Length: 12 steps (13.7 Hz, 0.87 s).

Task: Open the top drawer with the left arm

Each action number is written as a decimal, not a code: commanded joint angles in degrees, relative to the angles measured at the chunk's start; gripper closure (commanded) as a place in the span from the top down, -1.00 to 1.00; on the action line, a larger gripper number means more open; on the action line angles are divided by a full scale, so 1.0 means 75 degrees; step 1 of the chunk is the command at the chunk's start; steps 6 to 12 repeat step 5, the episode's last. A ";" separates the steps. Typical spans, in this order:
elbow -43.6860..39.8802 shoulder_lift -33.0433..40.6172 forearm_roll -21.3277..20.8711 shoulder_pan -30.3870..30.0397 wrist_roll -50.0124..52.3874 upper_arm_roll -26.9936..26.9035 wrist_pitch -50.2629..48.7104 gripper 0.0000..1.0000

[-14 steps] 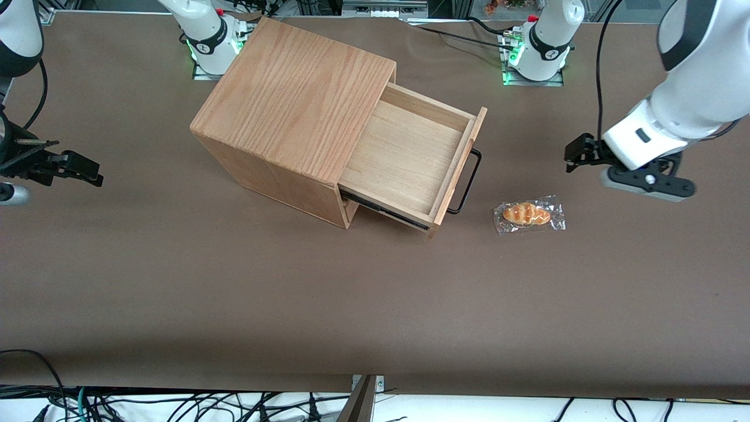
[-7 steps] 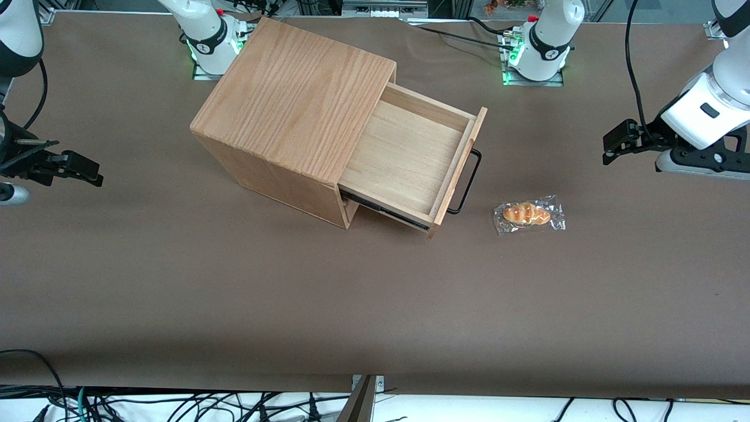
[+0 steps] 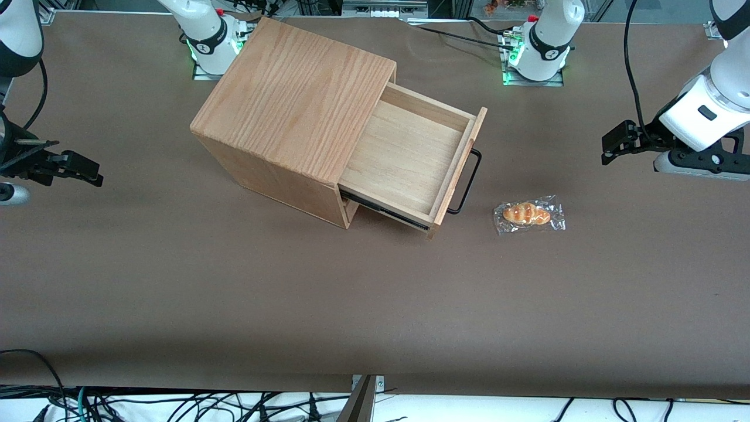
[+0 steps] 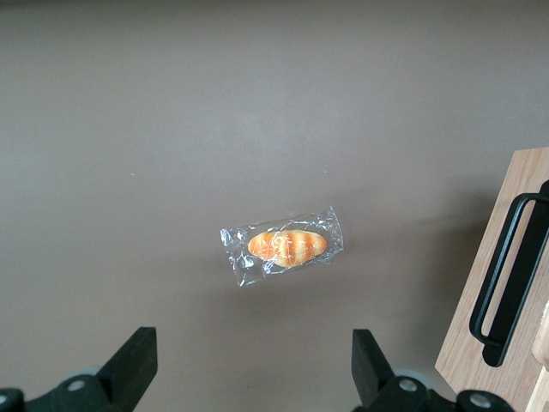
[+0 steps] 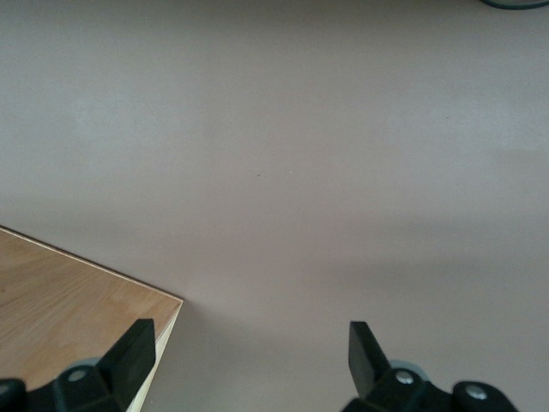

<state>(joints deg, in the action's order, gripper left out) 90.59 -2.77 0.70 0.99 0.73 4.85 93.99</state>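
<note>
The top drawer [image 3: 404, 158] of the light oak box [image 3: 293, 99] stands pulled far out, its pale-wood tray showing with nothing in it. A thin black wire handle [image 3: 466, 181] runs along the drawer's flat front. The left arm's gripper [image 3: 615, 145] hangs above the table toward the working arm's end, well away from the handle, open and holding nothing. In the left wrist view the gripper [image 4: 251, 352] has its two black fingers wide apart over bare table. The drawer front [image 4: 489, 343] and the handle [image 4: 510, 266] show at that view's edge.
A small bread roll in a clear wrapper [image 3: 529, 214] lies on the brown table between the drawer front and the gripper; the left wrist view shows the roll [image 4: 286, 246] too. Two arm bases [image 3: 536, 47] stand at the table's back edge.
The gripper drew away from the drawer toward the working arm's end of the table and rose slightly, then nearly stopped. The drawer and the roll stayed put.
</note>
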 commanded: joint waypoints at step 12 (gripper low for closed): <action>0.0015 0.0089 0.0071 -0.0003 0.0044 0.0010 -0.0485 1.00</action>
